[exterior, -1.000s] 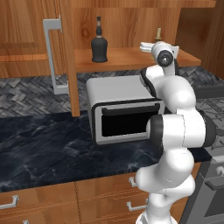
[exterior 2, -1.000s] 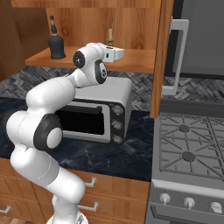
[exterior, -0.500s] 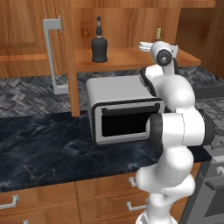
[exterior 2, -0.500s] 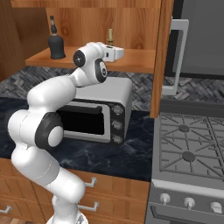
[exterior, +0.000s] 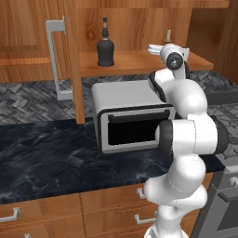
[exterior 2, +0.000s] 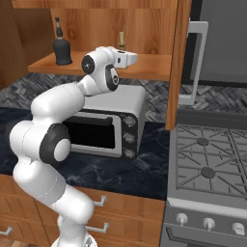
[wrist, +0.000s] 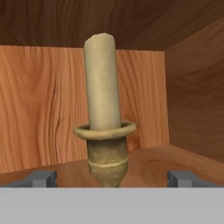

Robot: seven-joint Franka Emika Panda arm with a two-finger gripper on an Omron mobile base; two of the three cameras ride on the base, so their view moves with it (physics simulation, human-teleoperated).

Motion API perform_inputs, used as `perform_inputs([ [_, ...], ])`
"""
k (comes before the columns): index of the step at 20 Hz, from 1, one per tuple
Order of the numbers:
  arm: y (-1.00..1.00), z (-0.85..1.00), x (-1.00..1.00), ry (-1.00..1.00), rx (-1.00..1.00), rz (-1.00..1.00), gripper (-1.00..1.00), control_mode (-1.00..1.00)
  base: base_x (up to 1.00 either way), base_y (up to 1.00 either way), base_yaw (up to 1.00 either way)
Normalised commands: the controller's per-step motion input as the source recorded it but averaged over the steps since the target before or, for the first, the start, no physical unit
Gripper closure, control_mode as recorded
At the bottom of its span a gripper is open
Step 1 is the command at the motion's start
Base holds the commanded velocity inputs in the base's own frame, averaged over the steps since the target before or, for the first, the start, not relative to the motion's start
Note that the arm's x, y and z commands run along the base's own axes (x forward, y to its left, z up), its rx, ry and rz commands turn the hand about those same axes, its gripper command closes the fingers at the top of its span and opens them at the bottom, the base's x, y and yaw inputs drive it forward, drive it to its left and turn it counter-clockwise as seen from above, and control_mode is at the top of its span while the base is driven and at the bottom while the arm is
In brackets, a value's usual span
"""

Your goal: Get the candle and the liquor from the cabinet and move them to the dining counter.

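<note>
candle point(wrist: 103, 127) | upright on cabinet point(wrist: 39, 109) shelf, centred between fingertips point(wrist: 41, 178) | hand point(wrist: 111, 178) spread wide, empty

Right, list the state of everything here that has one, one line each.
cabinet: door open.
candle: upright on the shelf, unlit, between the fingers, not gripped.
liquor: upright on the shelf, capped.
gripper: open.
toaster oven: door shut.

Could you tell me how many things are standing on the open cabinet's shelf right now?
2: the liquor stands toward the shelf's left end, and the candle stands to its right, just ahead of the open gripper. The arm may hide something behind it.
</note>
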Motion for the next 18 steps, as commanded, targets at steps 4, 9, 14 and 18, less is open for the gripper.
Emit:
perform_inputs([
  [4, 0.00, -0.03, 0.04, 0.00, 0.00, 0.00, 1.00, -1.00, 0.00, 0.00, 0.00],
  [9, 0.00, -0.04, 0.02, 0.00, 0.00, 0.00, 1.00, -1.00, 0.00, 0.00, 0.00],
  [14, 0.00, 0.00, 0.02, 0.00, 0.00, 0.00, 1.00, -1.00, 0.00, 0.00, 0.00],
  [18, 0.00, 0.00, 0.00, 0.00, 0.00, 0.00, 1.00, -1.00, 0.00, 0.00, 0.00],
])
